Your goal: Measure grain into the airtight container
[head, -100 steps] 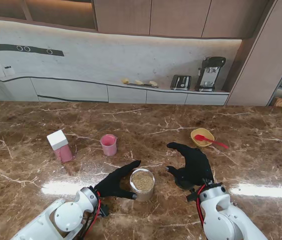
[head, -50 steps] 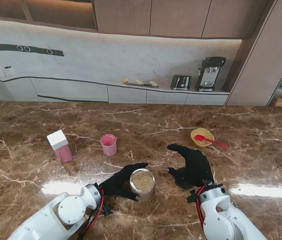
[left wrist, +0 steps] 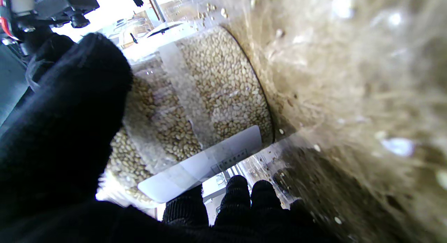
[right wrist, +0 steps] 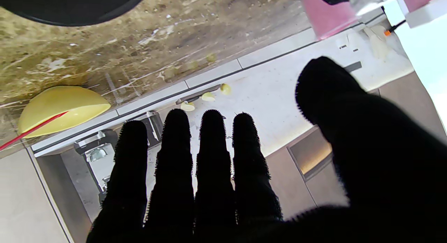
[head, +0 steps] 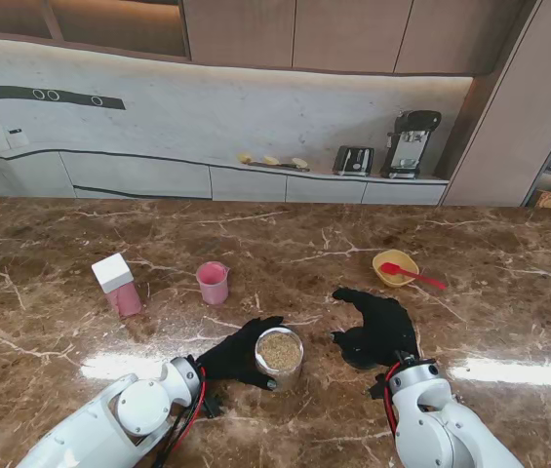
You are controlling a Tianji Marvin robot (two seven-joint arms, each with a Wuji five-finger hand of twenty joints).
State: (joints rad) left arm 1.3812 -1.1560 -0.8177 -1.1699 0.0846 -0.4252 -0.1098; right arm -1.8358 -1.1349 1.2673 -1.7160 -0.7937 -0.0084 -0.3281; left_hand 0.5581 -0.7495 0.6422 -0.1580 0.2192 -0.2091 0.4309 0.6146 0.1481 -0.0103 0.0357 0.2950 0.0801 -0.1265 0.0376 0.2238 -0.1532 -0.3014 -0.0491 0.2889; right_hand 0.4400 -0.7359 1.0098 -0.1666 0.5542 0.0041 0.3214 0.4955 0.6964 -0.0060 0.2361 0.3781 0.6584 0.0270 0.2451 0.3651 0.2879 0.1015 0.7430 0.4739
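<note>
Stand view shows the clear container (head: 279, 358) of grain near the desk's front edge, the left hand (head: 233, 355) wrapped around its wall. Glassy and nearly full, it likely feels heavy and slick; a mid-wall grasp suits. The right hand (head: 377, 328) moves spread, holding nothing, over a dark lid (right wrist: 70, 7).

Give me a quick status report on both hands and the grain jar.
Left hand fingers wrapped around grain jar. Right hand open, holding nothing. Jar upright, no lid. Nothing in the way.
</note>
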